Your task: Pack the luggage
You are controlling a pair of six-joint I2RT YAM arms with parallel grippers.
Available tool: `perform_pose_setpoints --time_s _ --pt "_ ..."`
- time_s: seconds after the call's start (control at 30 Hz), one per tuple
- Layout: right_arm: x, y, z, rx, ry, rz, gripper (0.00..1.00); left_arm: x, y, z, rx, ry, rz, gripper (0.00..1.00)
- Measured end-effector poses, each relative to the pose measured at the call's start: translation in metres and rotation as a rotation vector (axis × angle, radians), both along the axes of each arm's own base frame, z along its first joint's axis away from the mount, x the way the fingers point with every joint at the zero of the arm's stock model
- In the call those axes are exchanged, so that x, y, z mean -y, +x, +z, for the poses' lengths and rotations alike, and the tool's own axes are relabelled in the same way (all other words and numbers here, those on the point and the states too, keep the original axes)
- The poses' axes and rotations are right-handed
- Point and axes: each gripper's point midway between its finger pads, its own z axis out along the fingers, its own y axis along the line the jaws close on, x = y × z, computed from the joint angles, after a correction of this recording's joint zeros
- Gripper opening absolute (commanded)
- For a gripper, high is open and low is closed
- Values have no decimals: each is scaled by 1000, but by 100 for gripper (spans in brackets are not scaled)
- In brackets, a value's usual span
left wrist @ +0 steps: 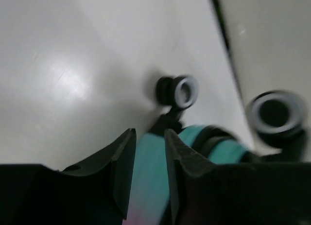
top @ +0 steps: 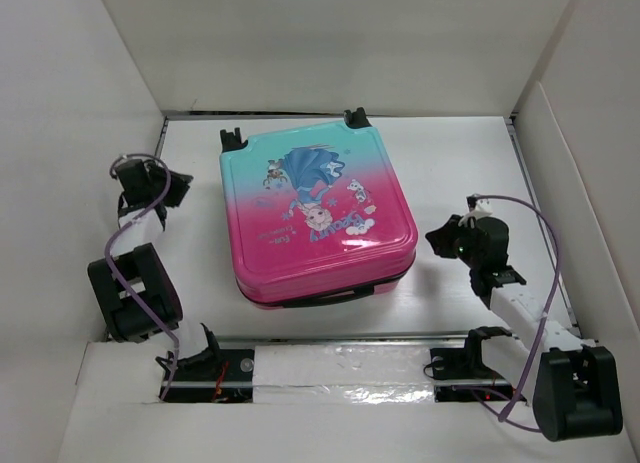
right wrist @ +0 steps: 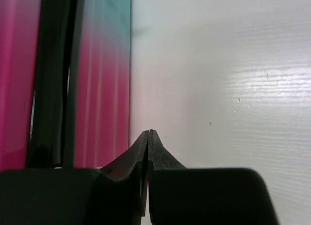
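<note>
While the luggage (top: 315,218) is lying closed and flat at the middle of the table (top: 450,153), printed shell facing up, I am holding both arms off it, one at each flank. My left gripper (left wrist: 148,137) is hovering by the far left corner, its jaws standing narrowly apart and gripping nothing; through the gap the teal shell is showing, with one wheel (left wrist: 184,91) just beyond. My right gripper (right wrist: 148,132) is sitting beside the right wall, near the black seam, jaws pressed together and empty.

No loose item is showing on the table, so I am judging the step in hand to be securing or reopening the shell along that seam. To do it well, I am planning to bring the left jaws against the wheel corner as a stop. The glossy shell is likely to slide on the smooth table. The right tip should be working at seam height, not pressing the curved lid, where a closed tip is liable to skid off.

The outline is looking almost square, so I am reading the long axis as the wheel-to-handle line. It is running from near to far, its far end leaning slightly to my left. The teal wheel end is pointing away from my bases, and the pink end with the handle (top: 330,298) is pointing towards them.
</note>
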Motion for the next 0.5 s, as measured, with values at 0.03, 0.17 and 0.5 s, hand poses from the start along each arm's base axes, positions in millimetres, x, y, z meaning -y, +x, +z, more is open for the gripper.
perform_pose_setpoints --time_s 0.03,0.17,0.5 --pt "-1 -2 -3 -6 10 -2 1 8 -10 -18 -27 -16 -6 20" --pt "-11 -17 -15 -20 31 18 0 44 -71 -97 -195 -103 -24 8" --pt "-36 -36 -11 14 41 91 2 104 -127 -81 -55 -60 -174 7"
